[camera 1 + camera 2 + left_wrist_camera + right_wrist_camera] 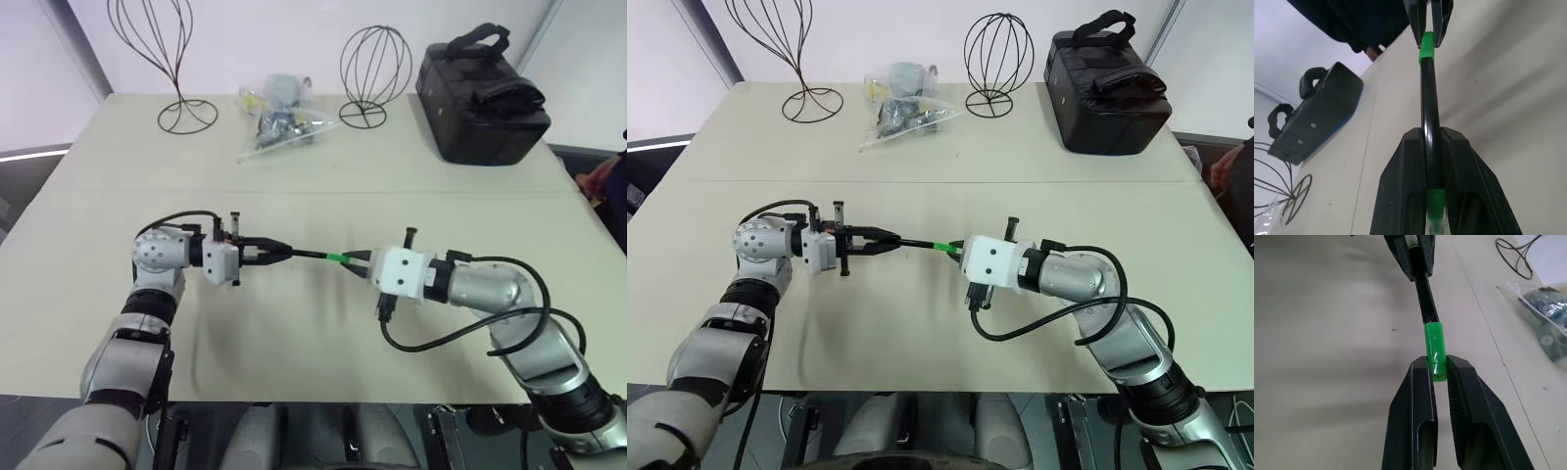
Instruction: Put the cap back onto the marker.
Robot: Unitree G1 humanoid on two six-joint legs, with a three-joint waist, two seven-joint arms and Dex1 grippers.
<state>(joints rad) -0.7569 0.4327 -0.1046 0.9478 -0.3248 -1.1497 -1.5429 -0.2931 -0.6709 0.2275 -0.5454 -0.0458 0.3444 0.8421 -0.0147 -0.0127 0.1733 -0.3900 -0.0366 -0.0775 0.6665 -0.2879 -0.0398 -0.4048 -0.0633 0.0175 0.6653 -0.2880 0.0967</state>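
So I've got both arms up over the bench [294, 362], pointing at each other. Left gripper [284, 252] has its jaws clamped on the marker [312, 254], which sticks out level toward the right one. Right gripper [359, 259] has its jaws pinched on the cap [1434, 351], and the cap's sitting on the marker's far end. Can't tell if it's fully seated.

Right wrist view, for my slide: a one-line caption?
Right tool grips the green cap, seated on the marker that the left tool holds.
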